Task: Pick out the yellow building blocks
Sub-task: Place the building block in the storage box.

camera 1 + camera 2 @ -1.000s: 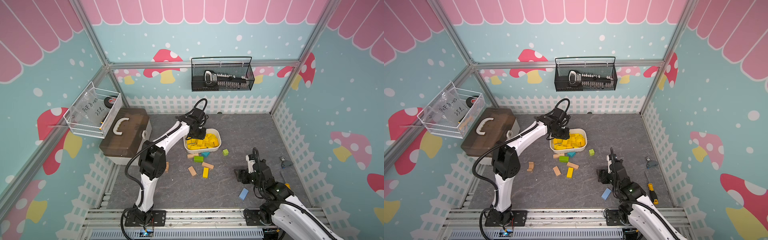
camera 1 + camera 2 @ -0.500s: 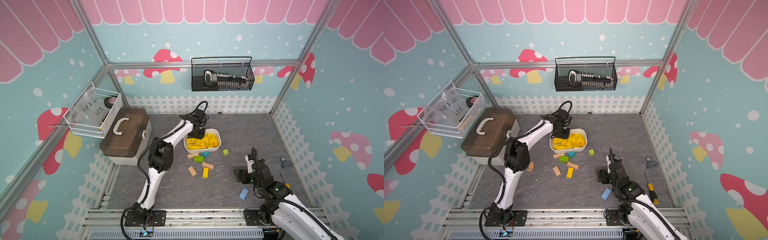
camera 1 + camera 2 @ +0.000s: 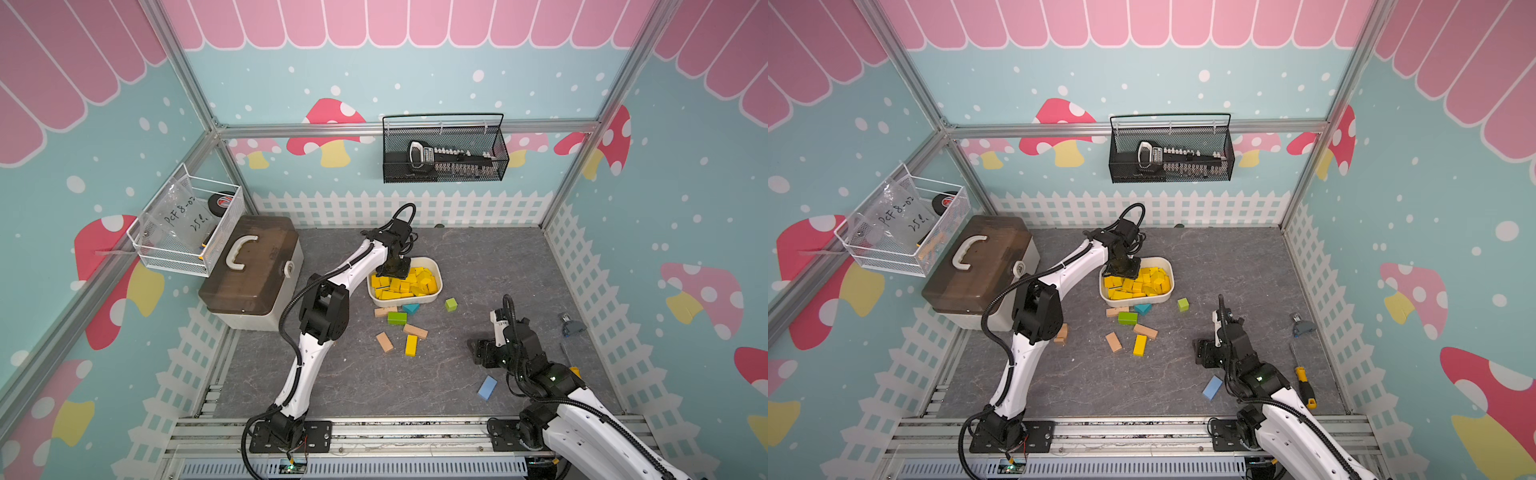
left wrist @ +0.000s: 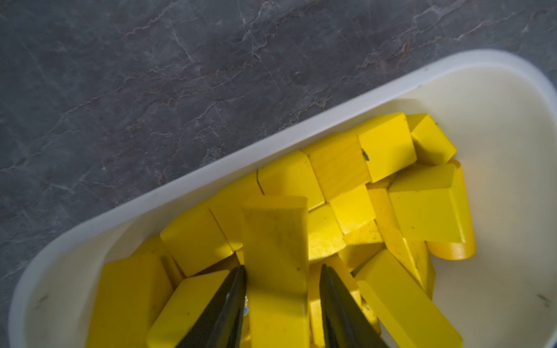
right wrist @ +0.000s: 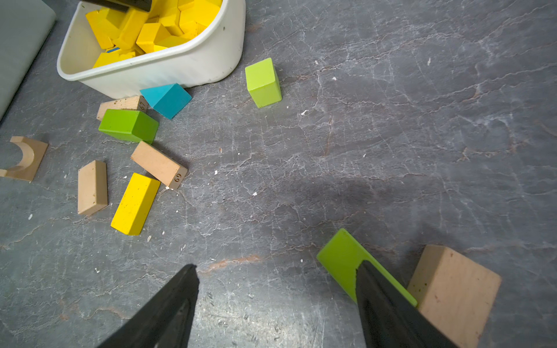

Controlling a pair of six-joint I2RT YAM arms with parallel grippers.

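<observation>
Left gripper [image 4: 281, 271], over the white tub [image 4: 271, 141]: jaws slightly parted about a yellow bar [image 4: 275, 238] (a gap shows at one side), atop the yellow building blocks [image 3: 409, 282] heaped inside. One yellow brick [image 5: 135, 203] lies on the bench [image 5: 391, 135] just beside a tan block [image 5: 158, 164]. Right gripper [image 5: 277, 265], near the bench: jaws wide apart, empty.

Sitting on the grey desk [image 3: 498, 266]: brown-lidded toolbox [image 3: 249, 270], white tub [image 3: 409, 298], green brick [image 3: 397, 318], green cube [image 3: 451, 304], teal wedge [image 3: 410, 308], tan brick [image 3: 384, 342], and a blue block [image 3: 487, 387] lying apart near the front. Hanging on the walls: white wire basket [image 3: 174, 262], black mesh basket [image 3: 399, 166].
</observation>
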